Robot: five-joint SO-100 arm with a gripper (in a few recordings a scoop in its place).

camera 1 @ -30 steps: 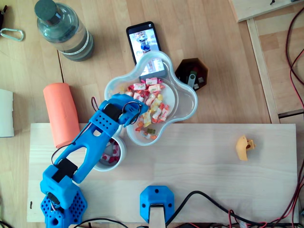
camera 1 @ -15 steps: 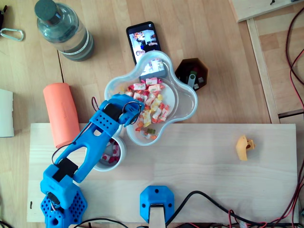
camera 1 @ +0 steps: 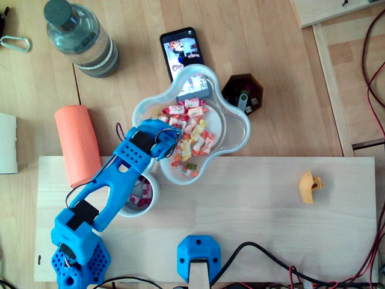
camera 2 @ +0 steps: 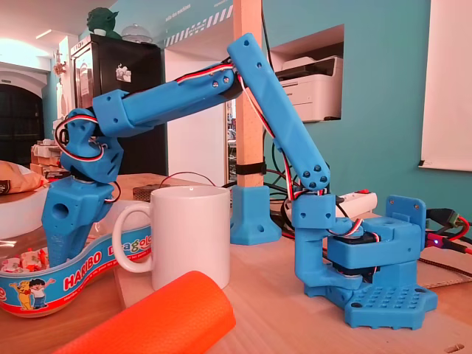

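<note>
gripper (camera 1: pixel 171 145) sits in the haribo tub (camera 1: pixel 239 126), 8 o'clock lobe, its opening hidden; wrapped candies (camera 1: pixel 194 129) look light, slippery, loose: pinch one across its middle.

Upper left of the overhead view, a clear plastic water bottle with a grey cap (camera 1: pixel 81 37), and a silver carabiner (camera 1: pixel 15 43) at the left edge near it. Top centre, a black smartphone (camera 1: pixel 179 49) lying flat. Just right, a brown hexagonal wooden dish (camera 1: pixel 231 85) holding a USB stick (camera 1: pixel 242 99). Left of centre, an orange foam cylinder (camera 1: pixel 78 144); far right, a small yellow plastic piece (camera 1: pixel 310 186) on its own
</note>
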